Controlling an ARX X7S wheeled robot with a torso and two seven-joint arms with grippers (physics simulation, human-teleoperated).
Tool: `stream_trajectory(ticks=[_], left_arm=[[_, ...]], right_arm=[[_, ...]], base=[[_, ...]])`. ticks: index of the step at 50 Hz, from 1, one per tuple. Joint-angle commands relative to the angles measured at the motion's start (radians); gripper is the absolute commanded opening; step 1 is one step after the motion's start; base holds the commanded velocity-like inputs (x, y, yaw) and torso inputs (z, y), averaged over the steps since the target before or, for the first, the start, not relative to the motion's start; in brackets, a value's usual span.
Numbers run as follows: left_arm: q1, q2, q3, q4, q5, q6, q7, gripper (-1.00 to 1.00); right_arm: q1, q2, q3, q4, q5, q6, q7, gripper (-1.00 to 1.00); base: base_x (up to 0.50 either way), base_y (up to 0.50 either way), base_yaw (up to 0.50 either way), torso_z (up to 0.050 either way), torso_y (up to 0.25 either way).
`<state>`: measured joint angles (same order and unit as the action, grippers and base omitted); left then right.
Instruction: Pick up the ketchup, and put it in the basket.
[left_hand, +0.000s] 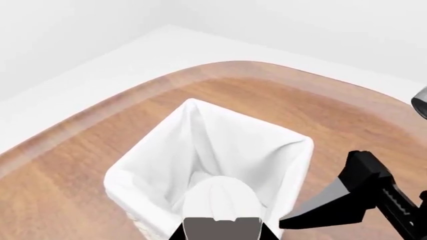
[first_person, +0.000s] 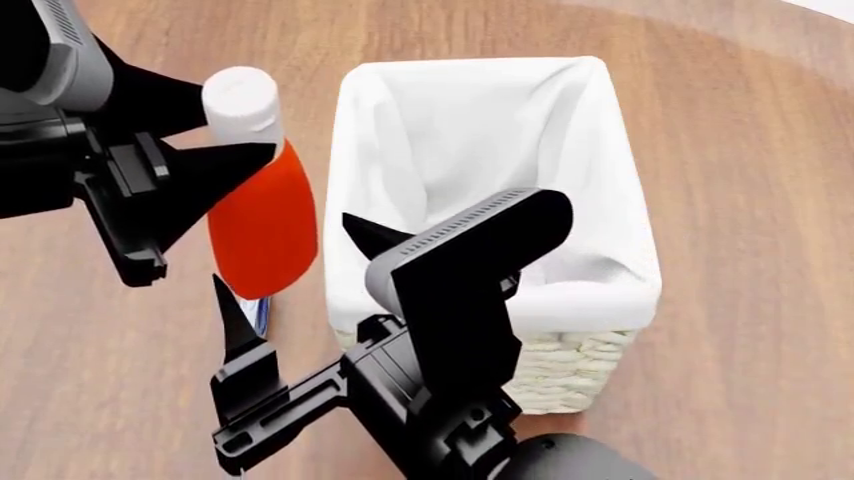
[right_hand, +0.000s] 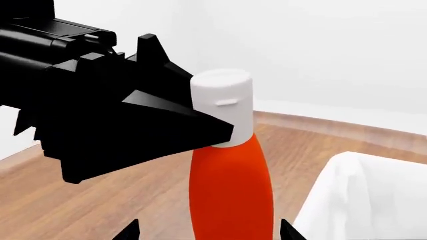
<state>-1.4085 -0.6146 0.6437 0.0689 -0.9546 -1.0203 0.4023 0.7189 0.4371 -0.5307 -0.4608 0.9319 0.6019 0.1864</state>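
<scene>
the ketchup (first_person: 263, 215) stands upright just beside the basket (first_person: 603, 150), on the side toward the left arm in the head view, its white cap (first_person: 242, 100) well above the level of the basket rim and its orange-red body close against the liner wall; whether bottle and basket touch cannot be told. the left hand (first_person: 234, 165) is closed on the bottle at the neck, just under the cap; in the right wrist view one black finger (right_hand: 167, 127) lies against the neck, and the bottle (right_hand: 230, 185) appears untilted. whether the bottle's base rests on the worktop (first_person: 747, 120) cannot be told. the right hand (first_person: 300, 290) is spread wide and holds nothing; one pointed finger (first_person: 238, 320) sits just below the bottle in the head view, the other (first_person: 371, 235) reaches over the near rim of the basket, and the arm's body covers the near corner of the basket. the basket is a rectangular woven container with a white cloth liner folded over its rim; the woven wall (first_person: 587, 365) shows only at the near end. the visible interior (left_hand: 220, 145) holds only the folded liner, though part of it is hidden behind the right arm. in the left wrist view the rounded edge of the wooden worktop (left_hand: 87, 145) curves past the far side of the basket, with a broad band of bare wood between rim and edge. bare wood also shows beside the basket on the right arm's side.
</scene>
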Motion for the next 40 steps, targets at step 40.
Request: stream_trajectory(ticks=[40], left_arm=[[-0.008,0.028,-0.044,-0.005,-0.049,0.073,0.037,-1.0]], right_arm=[[0.042,-0.086,-0.021,0.175,-0.068,-0.065,-0.083,1.0]], base=[[0.0,0.0,0.0,0.0,0.001]])
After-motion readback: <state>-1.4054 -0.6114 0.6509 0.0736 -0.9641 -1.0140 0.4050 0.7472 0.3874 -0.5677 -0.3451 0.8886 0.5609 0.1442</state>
